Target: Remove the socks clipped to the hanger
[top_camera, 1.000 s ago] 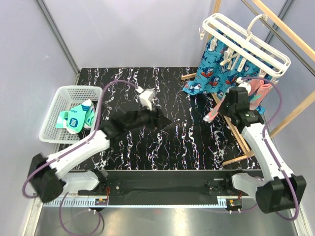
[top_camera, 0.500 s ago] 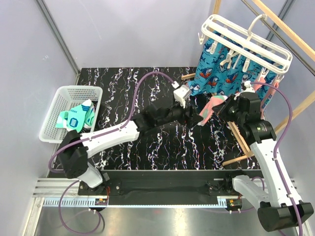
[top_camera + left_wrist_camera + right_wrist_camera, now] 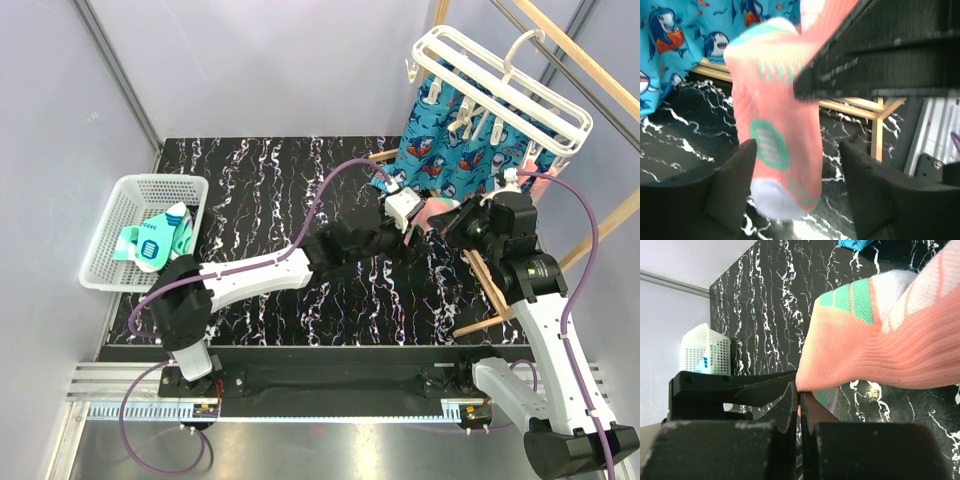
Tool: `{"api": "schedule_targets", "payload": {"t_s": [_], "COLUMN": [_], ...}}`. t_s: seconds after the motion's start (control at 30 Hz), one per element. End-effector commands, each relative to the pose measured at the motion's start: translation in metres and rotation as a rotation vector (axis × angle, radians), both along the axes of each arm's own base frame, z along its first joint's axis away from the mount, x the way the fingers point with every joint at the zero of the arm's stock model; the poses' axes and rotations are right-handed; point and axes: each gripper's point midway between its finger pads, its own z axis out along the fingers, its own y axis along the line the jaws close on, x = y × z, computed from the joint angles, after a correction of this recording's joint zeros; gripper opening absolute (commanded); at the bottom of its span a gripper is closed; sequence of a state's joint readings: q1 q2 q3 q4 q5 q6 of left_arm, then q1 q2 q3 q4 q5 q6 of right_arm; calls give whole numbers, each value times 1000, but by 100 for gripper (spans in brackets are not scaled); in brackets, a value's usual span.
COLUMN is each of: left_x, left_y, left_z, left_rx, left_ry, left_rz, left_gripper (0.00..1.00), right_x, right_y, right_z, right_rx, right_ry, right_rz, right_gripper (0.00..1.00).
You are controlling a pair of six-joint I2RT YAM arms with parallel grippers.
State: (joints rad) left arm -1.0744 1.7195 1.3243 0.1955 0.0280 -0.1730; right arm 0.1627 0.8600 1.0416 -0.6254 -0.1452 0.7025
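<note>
Top external. Handover is being set up. The left arm, at mid-table a second ago, has swung across to the right side. The left gripper (image 3: pixel 412 243) now sits just beside the right gripper (image 3: pixel 450 222), where half a second ago a gap still lay between them. The right gripper holds the salmon-pink sock (image 3: pixel 432 212) out over the table (image 3: pixel 300 170), clear of the hanger (image 3: pixel 500 80). The blue shark-print cloth (image 3: pixel 445 150) still hangs from the hanger's clips. A mint-green sock (image 3: pixel 150 240) already lies in the white basket (image 3: pixel 150 181) at far left.

Left wrist. The salmon-pink sock (image 3: pixel 780 150) hangs toe-down between the two fingers of the left gripper (image 3: pixel 797 185). Jaws are spread wide. The left pad is close to the fabric and the right pad well apart, so no grip yet. One finger of the right gripper (image 3: pixel 880 60) crosses the top of the sock. The blue shark-print cloth (image 3: pixel 675 50) and the wooden frame (image 3: pixel 855 107) are behind.

Right wrist. The fingers of the right gripper (image 3: pixel 800 407) are pinched together on the edge of the salmon-pink sock (image 3: pixel 880 350). The left gripper (image 3: pixel 730 390) shows just beyond, and the basket (image 3: pixel 705 350) is far off.

Judgement: this sock is off the hanger. Next the left jaws should close before the right lets go, then the sock goes to the basket. Another salmon-pink sock remains.
</note>
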Motion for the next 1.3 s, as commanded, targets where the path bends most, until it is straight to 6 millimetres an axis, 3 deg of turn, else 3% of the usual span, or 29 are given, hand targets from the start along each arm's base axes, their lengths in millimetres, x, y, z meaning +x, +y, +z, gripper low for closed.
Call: {"api": "schedule_targets", "payload": {"t_s": [0.0,0.1,0.13,0.2,0.23,0.3,0.33,0.4,0.43,0.5,0.53,0.57,0.63,0.7,0.8,0.93,1.27], "left_x": [12,13,12,12,10,7,5,1,0,-3,-2,-3,-3,-4,-7,-13,-21], "left_y": [-10,-11,-10,-8,-4,-2,0,2,3,5,6,6,10,13,15,15,17], "left_z": [45,44,45,43,41,43,45,44,43,41,41,39,37,36,37,41,40], "left_rx": [-81,-79,-72,-72,-74,-89,-99,-101,-103,-98,-98,-97,-94,-94,-101,-117,-128], "left_ry": [-109,-94,-83,-67,-57,-49,-40,-29,-20,-12,-12,-11,-13,-14,-4,13,50], "left_rz": [40,49,47,59,62,60,57,47,46,39,41,42,50,54,45,21,0], "left_gripper": [49,21,0,0,0,0,0,0,0,0,0,0,0,0,0,0,0], "right_x": [1,1,1,3,3,3,3,4,1,3,3,2,-1,2,7,15,37], "right_y": [3,1,-3,-16,-22,-36,-40,-53,-63,-73,-79,-88,-100,-105,-113,-125,-135], "right_z": [33,34,40,26,34,26,40,43,56,62,79,76,93,103,133,150,150], "right_rx": [63,39,21,-73,-112,-183,-204,-254,-281,-320,-325,-365,-397,-416,-445,-496,-563], "right_ry": [-82,-79,-84,-24,-34,31,6,36,29,52,26,67,51,37,-27,-32,-20], "right_rz": [-10,-8,-21,-57,-68,-120,-128,-182,-230,-273,-307,-343,-396,-421,-457,-516,-562], "right_gripper": [0,4,8,24,39,48,57,62,66,68,68,69,71,73,77,79,72]}}
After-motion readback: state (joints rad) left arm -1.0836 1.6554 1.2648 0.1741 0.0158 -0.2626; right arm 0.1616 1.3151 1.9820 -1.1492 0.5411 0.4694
